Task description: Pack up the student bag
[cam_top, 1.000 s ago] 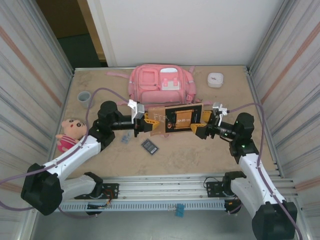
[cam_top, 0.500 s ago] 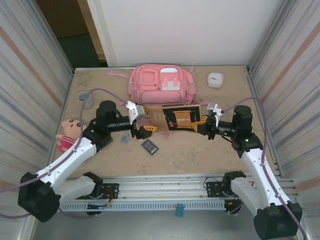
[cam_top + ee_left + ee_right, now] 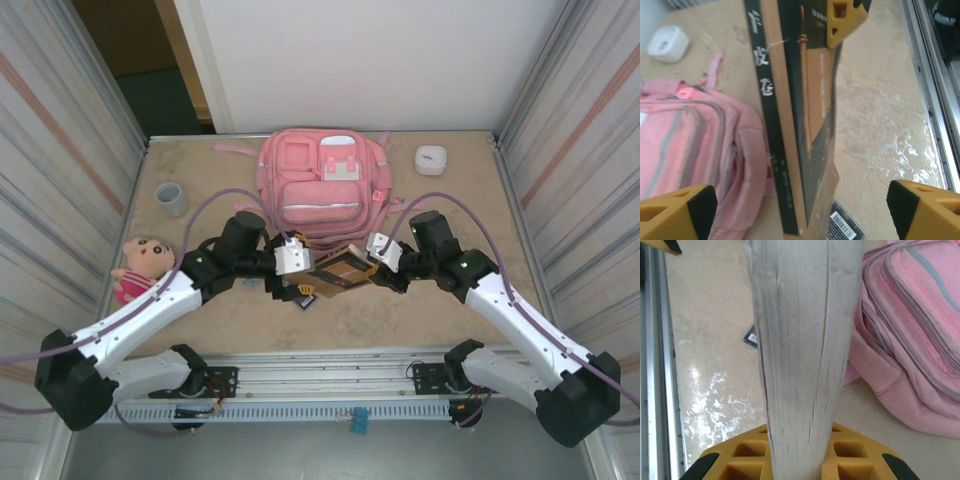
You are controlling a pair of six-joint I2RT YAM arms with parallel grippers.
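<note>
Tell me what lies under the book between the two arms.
A small dark barcoded item lies on the table beneath the book. Only one corner shows; the book covers the rest.

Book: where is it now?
Top view, table centre: book held by right gripper, just near-side of the student bag, open left gripper alongside.

Pink student bag (image 3: 322, 188) lies flat, seemingly zipped.

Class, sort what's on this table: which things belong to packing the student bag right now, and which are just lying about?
In use: student bag; book.
Lying about: grey cup; doll; white box; dark barcoded item.
</note>
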